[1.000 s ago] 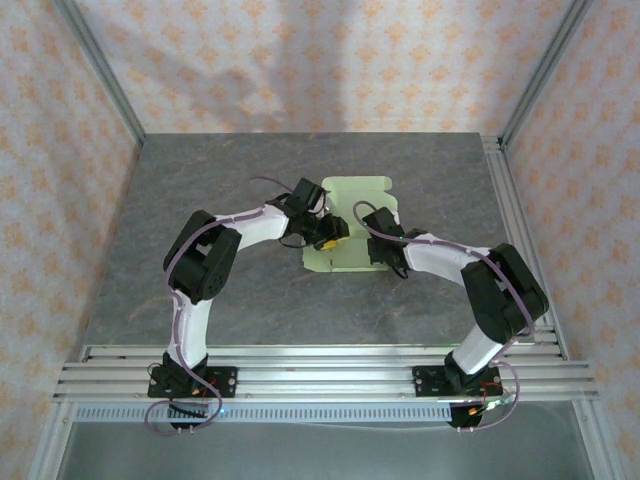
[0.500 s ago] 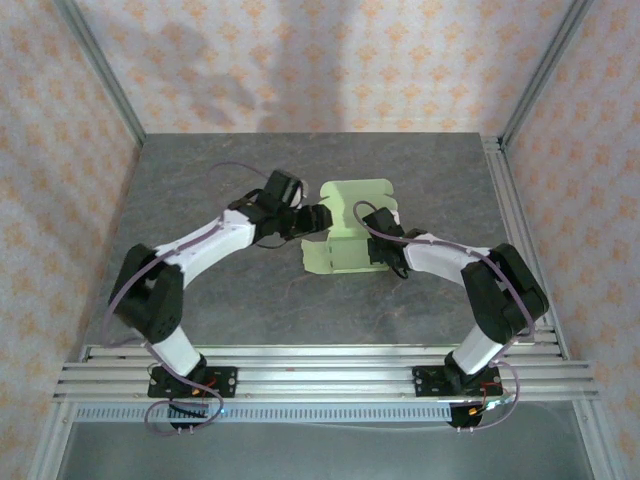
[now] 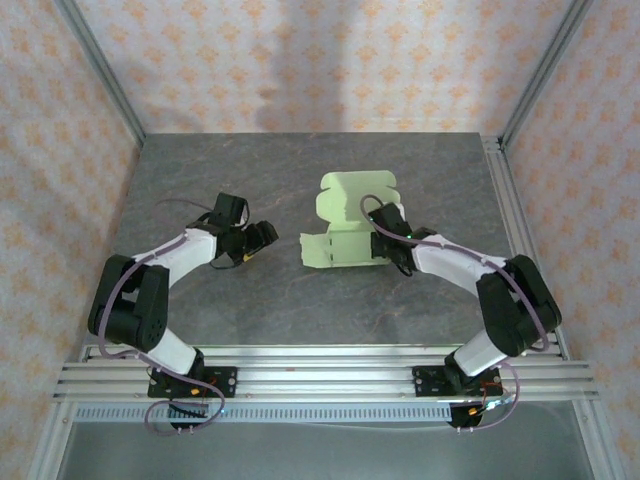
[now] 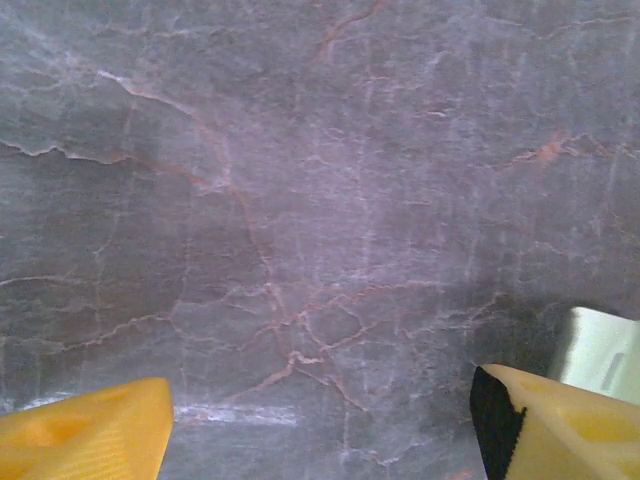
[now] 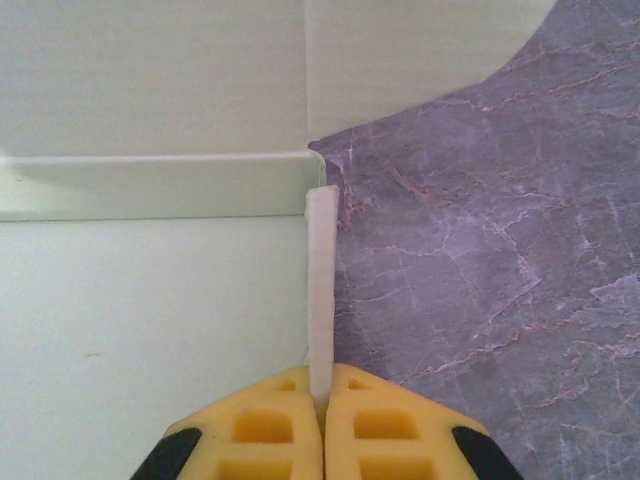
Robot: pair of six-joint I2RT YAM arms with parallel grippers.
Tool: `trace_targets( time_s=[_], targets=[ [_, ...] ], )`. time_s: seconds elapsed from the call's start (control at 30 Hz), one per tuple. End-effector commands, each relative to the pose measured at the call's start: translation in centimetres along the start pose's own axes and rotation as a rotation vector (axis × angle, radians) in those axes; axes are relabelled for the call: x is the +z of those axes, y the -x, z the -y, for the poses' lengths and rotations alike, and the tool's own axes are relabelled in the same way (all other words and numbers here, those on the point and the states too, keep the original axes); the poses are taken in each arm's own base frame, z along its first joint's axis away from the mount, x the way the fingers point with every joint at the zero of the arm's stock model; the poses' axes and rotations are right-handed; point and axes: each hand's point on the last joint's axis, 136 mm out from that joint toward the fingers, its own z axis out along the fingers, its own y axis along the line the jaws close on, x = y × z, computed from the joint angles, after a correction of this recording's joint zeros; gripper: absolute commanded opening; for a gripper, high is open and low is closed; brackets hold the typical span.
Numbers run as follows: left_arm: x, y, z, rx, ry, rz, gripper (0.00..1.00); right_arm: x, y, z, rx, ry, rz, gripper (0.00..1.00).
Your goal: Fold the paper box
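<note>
Left pincer [image 3: 260, 238] hangs low with its jaws apart, just left of the paper box [image 3: 350, 200]. Right pincer [image 5: 323, 400] is clamped on its upright flap [image 5: 322, 290].

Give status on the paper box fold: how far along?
Done: some walls of the paper box stand creased up, though it lies mostly open. In hand: the right hand pinches one upright flap edge. The left hand hangs open over bare table, off the card. Left: closing the remaining flaps.
</note>
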Motion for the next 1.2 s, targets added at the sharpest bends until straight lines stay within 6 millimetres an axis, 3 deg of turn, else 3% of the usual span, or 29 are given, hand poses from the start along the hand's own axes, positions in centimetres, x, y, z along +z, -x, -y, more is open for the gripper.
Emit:
trace_targets(
  time_s=[0.0, 0.1, 0.33, 0.6, 0.97, 1.17],
  targets=[
    [0.8, 0.5, 0.5, -0.006, -0.044, 0.009, 0.79, -1.3, 0.9, 0.1, 0.06, 0.042, 0.038, 0.03],
    [1.4, 0.2, 1.3, 0.003, -0.099, -0.019, 0.79, -2.2, 1.5, -0.3, 0.103, 0.101, 0.064, 0.01],
    [1.4, -1.2, 6.3, 0.069, -0.359, -0.114, 0.79, -4.1, 3.2, -0.7, 0.217, 0.249, 0.121, 0.01],
    [-0.3, -4.0, 11.6, 0.218, -0.456, -0.193, 0.79, -3.6, 2.7, -0.2, 0.205, 0.216, 0.096, 0.01],
    [-0.9, -4.9, 12.7, 0.226, -0.451, -0.221, 0.71, -2.5, 1.6, 2.4, 0.153, 0.036, 0.034, 0.01],
    [-0.4, -6.2, 14.8, 0.23, -0.504, -0.286, 0.69, -2.0, 1.6, 2.2, 0.144, 0.025, 0.023, 0.01]
  ],
)
